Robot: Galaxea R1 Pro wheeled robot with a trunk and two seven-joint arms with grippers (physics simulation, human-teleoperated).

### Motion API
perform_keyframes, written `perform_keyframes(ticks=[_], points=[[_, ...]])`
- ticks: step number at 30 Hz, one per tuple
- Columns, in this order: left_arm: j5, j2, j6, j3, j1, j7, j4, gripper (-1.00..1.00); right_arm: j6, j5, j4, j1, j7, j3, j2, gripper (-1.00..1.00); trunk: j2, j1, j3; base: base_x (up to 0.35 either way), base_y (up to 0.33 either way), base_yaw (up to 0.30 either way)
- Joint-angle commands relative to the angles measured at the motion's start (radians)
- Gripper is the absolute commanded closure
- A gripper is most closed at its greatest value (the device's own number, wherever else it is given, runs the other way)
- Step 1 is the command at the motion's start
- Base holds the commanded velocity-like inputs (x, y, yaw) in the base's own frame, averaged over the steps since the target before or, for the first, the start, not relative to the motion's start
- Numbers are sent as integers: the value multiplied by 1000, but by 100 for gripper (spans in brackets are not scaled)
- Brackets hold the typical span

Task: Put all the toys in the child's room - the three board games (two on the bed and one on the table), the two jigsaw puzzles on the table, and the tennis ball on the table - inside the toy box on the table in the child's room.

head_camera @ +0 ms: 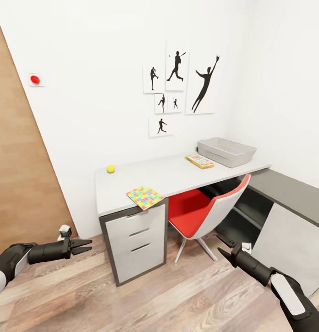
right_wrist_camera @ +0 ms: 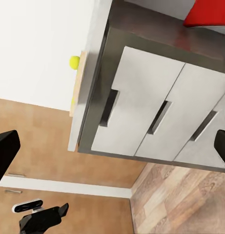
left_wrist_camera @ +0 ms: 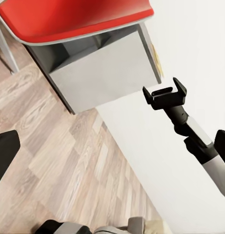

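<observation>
A yellow tennis ball (head_camera: 110, 168) lies near the back left of the grey desk (head_camera: 178, 177); the right wrist view catches it as tennis ball (right_wrist_camera: 74, 61) at the desk's edge. A colourful jigsaw puzzle (head_camera: 145, 197) sits at the desk's front left, slightly over the edge. A flat orange-and-green game box (head_camera: 199, 161) lies further right, beside the grey toy box (head_camera: 226, 151). My left gripper (head_camera: 82, 246) hangs open, low over the floor left of the desk. My right gripper (head_camera: 225, 256) is open too, low in front of the chair, with nothing in either.
A red and white chair (head_camera: 203, 210) is tucked under the desk beside the drawer unit (head_camera: 136, 240). A dark side cabinet (head_camera: 288, 216) runs along the right wall. A wooden door (head_camera: 16, 175) stands at the left. Wood floor (head_camera: 155, 299) lies open before the desk.
</observation>
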Motion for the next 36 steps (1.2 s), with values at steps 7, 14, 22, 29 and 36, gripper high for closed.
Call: perform_keyframes(ticks=[7, 14, 22, 29, 36], points=[[18, -17, 10, -3, -1, -4, 21, -100, -32, -4, 1, -1, 4, -1, 0, -100, -1, 0, -1, 0, -232, 0], [183, -104, 10, 62, 0, 7, 53, -100, -89, -4, 1, -1, 9, 0, 0, -100, -1, 0, -1, 0, -35, 0], [366, -223, -14, 197, 0, 378, 55, -100, -96, -2, -6, -1, 10, 3, 0, -100, -1, 0, -1, 0, -3, 0], [444, -338, -164, 337, 0, 691, 54, -100, -93, 57, -14, -1, 10, 84, 0, -100, -1, 0, -1, 0, 0, 0], [456, -393, -209, 370, 0, 762, 58, -100, -96, 85, -13, -1, 13, 129, 0, -100, -1, 0, -1, 0, 0, 0]])
